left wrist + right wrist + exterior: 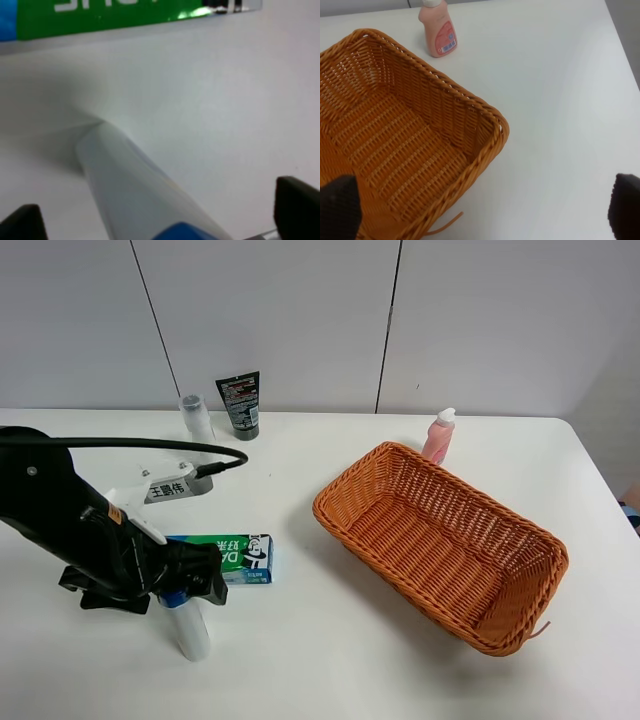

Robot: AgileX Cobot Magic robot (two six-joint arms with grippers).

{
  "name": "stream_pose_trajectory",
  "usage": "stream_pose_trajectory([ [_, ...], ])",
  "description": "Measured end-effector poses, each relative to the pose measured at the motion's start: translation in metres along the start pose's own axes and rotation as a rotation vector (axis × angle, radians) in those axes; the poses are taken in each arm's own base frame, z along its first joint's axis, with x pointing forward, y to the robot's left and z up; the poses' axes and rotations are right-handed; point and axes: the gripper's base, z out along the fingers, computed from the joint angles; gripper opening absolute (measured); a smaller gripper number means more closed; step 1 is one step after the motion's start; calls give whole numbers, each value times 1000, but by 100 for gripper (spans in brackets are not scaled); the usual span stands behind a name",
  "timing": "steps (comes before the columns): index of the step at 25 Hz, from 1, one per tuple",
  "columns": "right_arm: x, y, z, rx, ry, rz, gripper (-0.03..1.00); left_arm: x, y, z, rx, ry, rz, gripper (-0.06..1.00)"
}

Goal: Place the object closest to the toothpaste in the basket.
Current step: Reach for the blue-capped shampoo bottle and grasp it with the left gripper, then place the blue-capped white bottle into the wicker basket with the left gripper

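Exterior high view, from the left: the black left arm (70,530) reaches low over the white table (330,660), and its left gripper (192,580) sits over the blue-capped end of a white tube (188,628) standing on the table. The tube stands just beside the green toothpaste box (238,558), on its near side. In the left wrist view the two fingertips (20,222) stand apart on either side of the tube, not closed on it. At the back stand a clear bottle (196,418) and a black tube (240,405). Further right is the wicker basket (430,530), with nothing in it, and a pink bottle (438,436) just behind its far rim. The right gripper (482,207), seen only in its wrist view, hangs over the basket's corner with its jaws spread wide.
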Motion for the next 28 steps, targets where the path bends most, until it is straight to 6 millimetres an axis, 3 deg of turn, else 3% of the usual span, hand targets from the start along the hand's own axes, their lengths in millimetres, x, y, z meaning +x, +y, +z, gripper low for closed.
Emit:
stream_pose_trajectory([
  [7,0,0,0,0,0,0,99,-1,-1,-1,2,0,-16,53],
  [13,0,0,0,0,0,0,99,-1,0,0,-8,6,-7,37],
  [20,0,0,0,0,0,0,99,-3,-2,-5,-20,8,20,37],
  [23,0,0,0,0,0,0,99,-13,-12,-29,-13,-40,77,37],
  [28,0,0,0,0,0,0,99,-46,-49,-104,110,-294,162,37],
])
